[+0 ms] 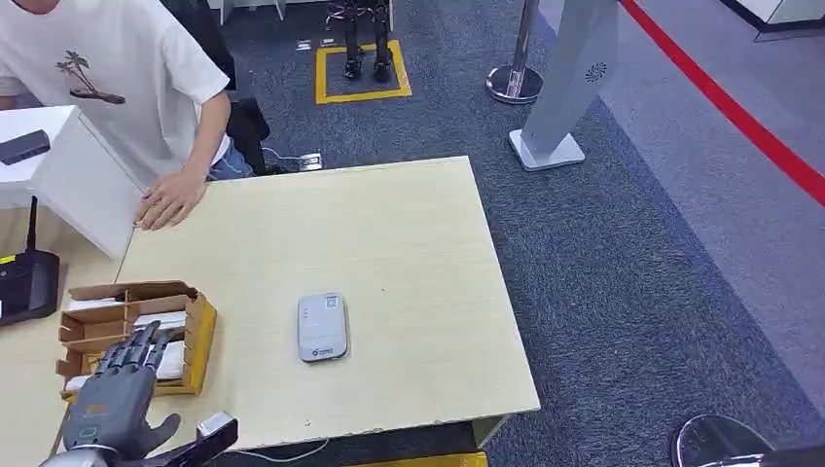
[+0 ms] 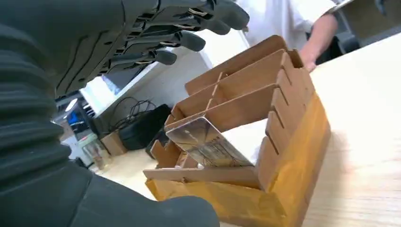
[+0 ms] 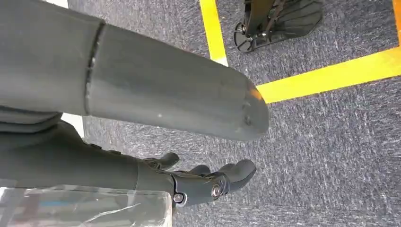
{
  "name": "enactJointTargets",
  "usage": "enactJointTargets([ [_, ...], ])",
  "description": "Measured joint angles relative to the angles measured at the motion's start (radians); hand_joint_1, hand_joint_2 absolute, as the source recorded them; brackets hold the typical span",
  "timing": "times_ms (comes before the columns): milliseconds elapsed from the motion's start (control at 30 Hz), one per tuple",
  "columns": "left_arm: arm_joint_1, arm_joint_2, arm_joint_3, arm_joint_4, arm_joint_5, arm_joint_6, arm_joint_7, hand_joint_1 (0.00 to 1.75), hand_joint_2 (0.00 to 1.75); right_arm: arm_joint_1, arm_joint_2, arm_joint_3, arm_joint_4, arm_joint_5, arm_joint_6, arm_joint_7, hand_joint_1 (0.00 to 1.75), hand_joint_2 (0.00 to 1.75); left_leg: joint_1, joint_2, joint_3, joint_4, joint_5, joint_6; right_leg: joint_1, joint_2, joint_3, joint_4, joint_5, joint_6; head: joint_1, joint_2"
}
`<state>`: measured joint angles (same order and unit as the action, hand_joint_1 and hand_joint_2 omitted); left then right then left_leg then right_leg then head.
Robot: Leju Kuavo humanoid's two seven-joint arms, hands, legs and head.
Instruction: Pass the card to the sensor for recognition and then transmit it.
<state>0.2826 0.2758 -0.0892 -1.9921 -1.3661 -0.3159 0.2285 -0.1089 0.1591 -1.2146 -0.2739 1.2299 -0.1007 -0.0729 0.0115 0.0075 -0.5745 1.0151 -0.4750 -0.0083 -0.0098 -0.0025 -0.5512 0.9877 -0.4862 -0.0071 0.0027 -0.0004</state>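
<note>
reaching is the step in hand, as judged: the left hand (image 1: 115,389) hovers over the near end of the rack (image 1: 199,336), fingers (image 2: 189,40) spread and holding nothing. the card (image 2: 208,144) is seen in the left wrist view, leaning tilted in a near slot of the rack, one corner standing above the divider. that raised edge is best pinched between thumb and a finger, and the card drawn up along the slot so the thin dividers are not pushed over. some slots look bare; white sheets lie in slots near the hand. the sensor (image 1: 323,327) lies flat on the table (image 1: 409,243), well apart from the rack. the right hand (image 3: 208,182) hangs over the floor, fingers loosely curled, nothing held. a person's hand (image 1: 170,199) rests on the table beyond the rack.
</note>
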Motion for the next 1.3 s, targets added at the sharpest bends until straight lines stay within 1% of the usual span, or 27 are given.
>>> enactJointTargets([
  [300, 0.029, -0.045, 0.024, -0.005, -0.02, 0.011, 0.006, 0.0, 1.75, 0.001, 0.0, 0.0, -0.003, 0.008, 0.0, -0.001, 0.0, 1.75, 0.0, 0.0, 0.0, 0.0, 0.0, 0.0, 0.0, 0.0, 0.0, 0.0, 0.0, 0.0, 0.0, 0.0],
  [567, 0.038, -0.083, 0.075, -0.005, -0.058, 0.012, 0.0, 0.0, 1.75, 0.001, 0.0, 0.0, -0.006, 0.016, 0.0, 0.0, 0.0, 1.75, 0.0, 0.0, 0.0, 0.0, 0.0, 0.0, 0.0, 0.0, 0.0, 0.0, 0.0, 0.0, 0.0, 0.0],
  [767, 0.038, -0.124, 0.12, -0.005, -0.089, 0.027, -0.026, 0.0, 1.75, 0.001, 0.0, 0.0, -0.007, 0.016, 0.0, 0.0, 0.0, 1.75, 0.0, 0.0, 0.0, 0.0, 0.0, 0.0, 0.0, 0.0, 0.0, 0.0, 0.0, 0.0, 0.0, 0.0],
  [833, 0.037, -0.142, 0.131, -0.005, -0.091, 0.04, -0.043, 0.0, 1.75, 0.001, 0.0, 0.0, -0.007, 0.016, 0.0, 0.003, 0.0, 1.75, 0.0, 0.0, 0.0, 0.0, 0.0, 0.0, 0.0, 0.0, 0.0, 0.0, 0.0, 0.0, 0.0, 0.0],
  [933, 0.022, -0.2, 0.159, -0.005, -0.09, 0.09, -0.078, 0.0, 1.75, 0.001, 0.0, 0.0, -0.007, 0.014, 0.0, 0.01, 0.0, 1.75, 0.0, 0.0, 0.0, 0.0, 0.0, 0.0, 0.0, -0.001, 0.0, 0.0, 0.0, 0.0, 0.0, 0.0],
  [1033, 0.012, -0.241, 0.183, -0.005, -0.091, 0.092, -0.087, 0.0, 1.75, 0.001, 0.0, 0.0, -0.007, 0.014, 0.0, 0.011, 0.0, 1.75, 0.0, 0.0, 0.0, 0.0, 0.0, 0.0, 0.0, 0.0, 0.0, 0.0, 0.0, 0.0, 0.0, 0.0],
  [1167, 0.007, -0.276, 0.21, -0.005, -0.097, 0.093, -0.095, 0.0, 1.75, 0.001, 0.0, 0.0, -0.007, 0.017, 0.0, 0.01, 0.0, 1.75, 0.0, 0.0, 0.0, 0.0, 0.0, 0.0, 0.0, 0.0, 0.0, 0.0, 0.0, 0.0, 0.0, 0.0],
  [1300, -0.006, -0.3, 0.246, 0.006, -0.097, 0.093, -0.141, 0.0, 1.75, 0.001, 0.0, 0.0, -0.007, 0.027, 0.005, 0.008, 0.0, 1.75, 0.0, 0.0, 0.0, 0.0, 0.0, 0.0, 0.0, 0.0, 0.0, 0.0, 0.0, 0.0, 0.0, 0.0],
])
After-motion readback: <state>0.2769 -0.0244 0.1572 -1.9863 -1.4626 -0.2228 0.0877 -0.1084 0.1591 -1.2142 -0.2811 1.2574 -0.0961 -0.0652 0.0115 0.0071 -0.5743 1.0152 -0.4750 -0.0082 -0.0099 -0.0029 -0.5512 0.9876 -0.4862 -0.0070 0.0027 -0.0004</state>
